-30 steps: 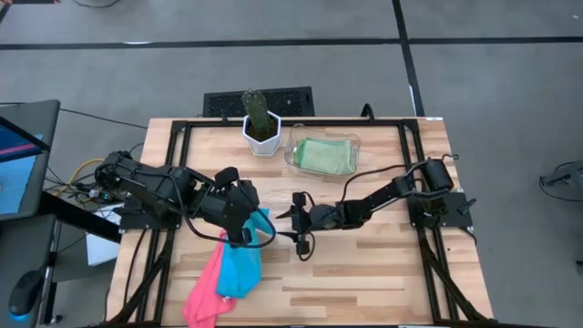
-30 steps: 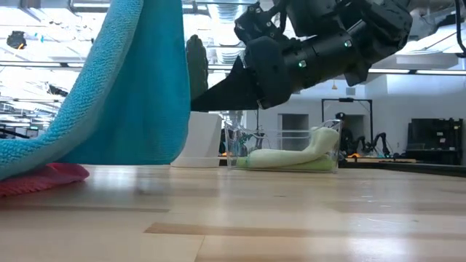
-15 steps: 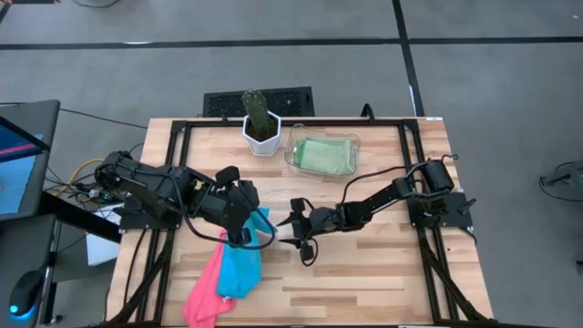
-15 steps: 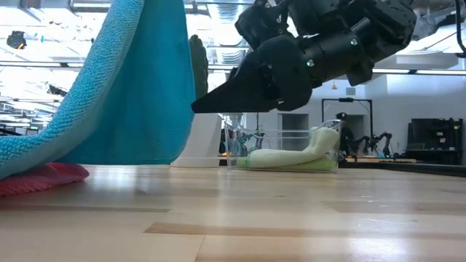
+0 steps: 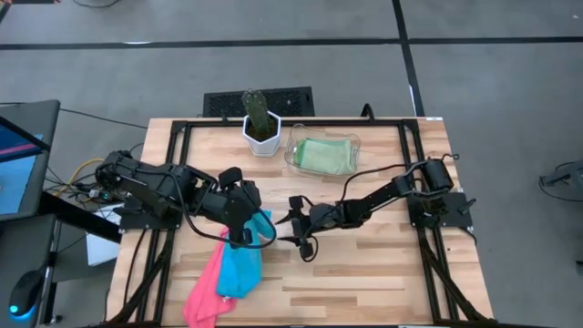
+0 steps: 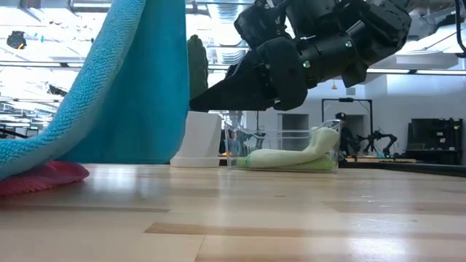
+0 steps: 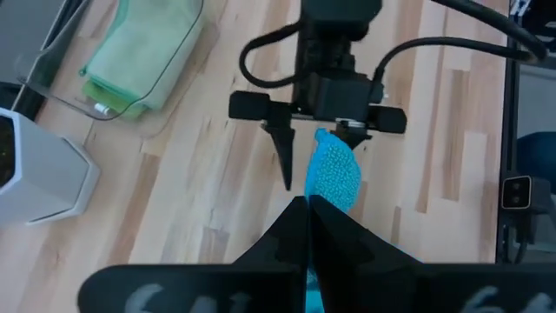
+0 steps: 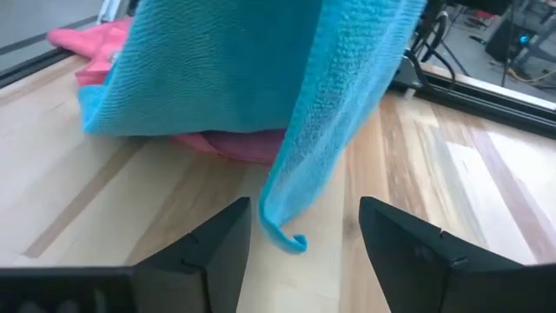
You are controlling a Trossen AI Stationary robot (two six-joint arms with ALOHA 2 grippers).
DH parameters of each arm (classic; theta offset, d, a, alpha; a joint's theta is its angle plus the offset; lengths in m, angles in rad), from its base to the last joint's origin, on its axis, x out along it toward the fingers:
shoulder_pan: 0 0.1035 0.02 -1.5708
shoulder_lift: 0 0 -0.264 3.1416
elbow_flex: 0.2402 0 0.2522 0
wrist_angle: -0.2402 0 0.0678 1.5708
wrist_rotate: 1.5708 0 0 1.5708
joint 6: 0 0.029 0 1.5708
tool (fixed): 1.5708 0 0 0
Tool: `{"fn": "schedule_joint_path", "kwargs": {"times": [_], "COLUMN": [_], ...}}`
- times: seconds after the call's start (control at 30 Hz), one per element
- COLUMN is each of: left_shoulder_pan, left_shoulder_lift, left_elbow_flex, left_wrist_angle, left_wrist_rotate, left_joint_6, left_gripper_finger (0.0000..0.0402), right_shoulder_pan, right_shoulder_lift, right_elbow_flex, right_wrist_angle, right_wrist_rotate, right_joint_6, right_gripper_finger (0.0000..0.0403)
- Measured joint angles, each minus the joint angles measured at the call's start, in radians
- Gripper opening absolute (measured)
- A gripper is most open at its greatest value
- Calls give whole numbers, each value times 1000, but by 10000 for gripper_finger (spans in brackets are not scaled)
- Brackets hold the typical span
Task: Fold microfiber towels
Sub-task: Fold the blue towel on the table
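A turquoise towel (image 5: 242, 262) hangs from my shut left gripper (image 5: 244, 233) above the table's near left. Its lower end drapes over a pink towel (image 5: 204, 284), which lies flat on the wood. My right gripper (image 8: 302, 209) is open and points toward the table's left. Its fingers stand on either side of the towel's free hanging corner (image 8: 285, 233) without touching it. A light green towel (image 5: 325, 155) lies folded in the clear tray (image 5: 291, 157). My left gripper pinches the turquoise towel between its two shut fingers, near an upper corner (image 7: 320, 196) whose tip pokes out past the fingertips. The fingers slant down from the table's left. The cloth hangs slack below them, with its lower end (image 6: 29, 156) resting on the pink towel.
A white pot with a cactus (image 5: 261, 130) stands at the far edge, just left of the tray. Bare wood (image 5: 364, 273) lies open at the near right. A black frame rail (image 5: 173, 164) runs along the table's edges.
My right gripper has rolled a little about its own pointing line, so its fingers have tilted, while it stays open beside the towel's hanging corner. The turquoise towel hangs as before.
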Motion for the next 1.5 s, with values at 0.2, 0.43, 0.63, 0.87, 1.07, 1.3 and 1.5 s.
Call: {"fn": "schedule_joint_path", "kwargs": {"times": [0.2, 0.43, 0.63, 0.87, 1.07, 1.3, 1.5], "left_shoulder_pan": [5, 8, 19, 18, 18, 22, 69], "left_shoulder_lift": [-2, -2, -1, -1, -1, -1, 10], "left_elbow_flex": [54, 99, 102, 102, 102, 102, 102], "left_wrist_angle": [17, 29, 31, 30, 7, 7, 31], "left_wrist_rotate": [-31, -66, -71, -66, -65, -240, -391], "left_joint_6": [25, 52, 60, 73, 74, 169, 241], "left_gripper_finger": [0, 0, 0, 0, 0, 0, 0], "right_shoulder_pan": [1, 1, 4, 21, 57, 223, 354], "right_shoulder_lift": [0, 0, 0, 0, -41, -341, -642], "right_elbow_flex": [0, 0, 0, 0, 0, 0, 0], "right_wrist_angle": [1, 24, 13, 5, -44, -489, -767], "right_wrist_rotate": [-1, -1, -1, 13, 241, 662, 1030], "right_joint_6": [0, 1, 1, 1, 31, 28, 59], "right_gripper_finger": [240, 240, 223, 65, 17, 10, 7]}}
